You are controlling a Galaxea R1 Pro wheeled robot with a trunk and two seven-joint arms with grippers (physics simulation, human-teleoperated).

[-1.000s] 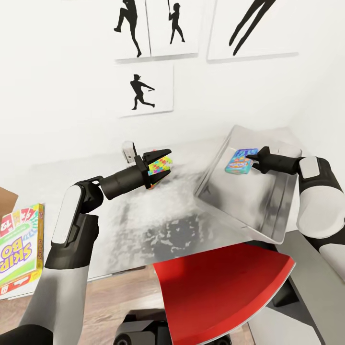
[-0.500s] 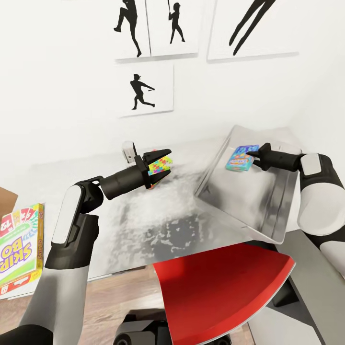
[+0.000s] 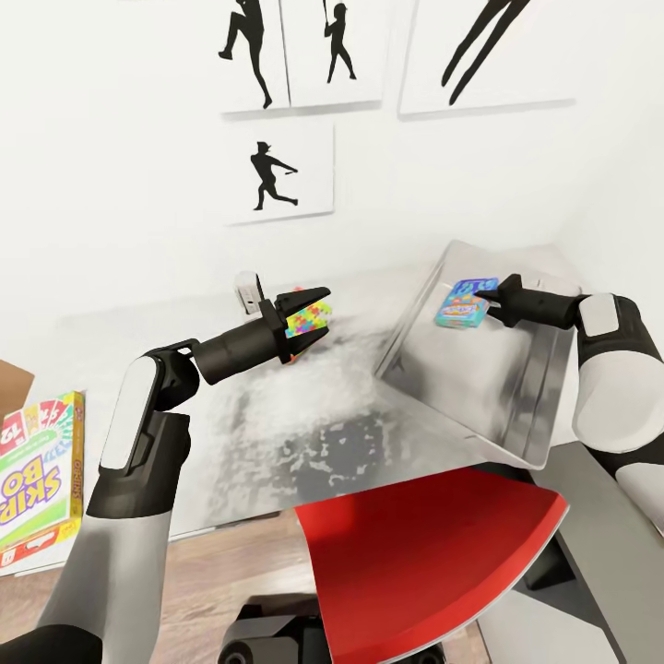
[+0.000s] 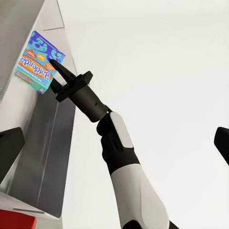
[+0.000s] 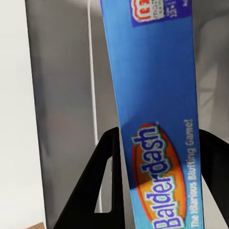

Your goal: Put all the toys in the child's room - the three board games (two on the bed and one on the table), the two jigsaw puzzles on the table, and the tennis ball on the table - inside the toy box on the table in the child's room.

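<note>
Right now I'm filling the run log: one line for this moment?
left pincer: open, holding nothing | right pincer: shut on blue board game over toy box | Skip-Bo box: outside bin

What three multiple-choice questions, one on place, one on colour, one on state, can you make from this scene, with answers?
1. Where is the Skip-Bo box?
A. in the toy box
B. at the head view's left edge, below the left arm
C. in the right gripper

2. What colour is the Balderdash box?
A. mainly blue
B. mainly black
C. mainly white

3. What is the left gripper doing?
A. hanging open, holding nothing
B. gripping the ball
C. closed on a jigsaw puzzle

Answers: B, it lies at the left edge; A, its printed face is blue; A, the fingers are wide open with nothing between them.
</note>
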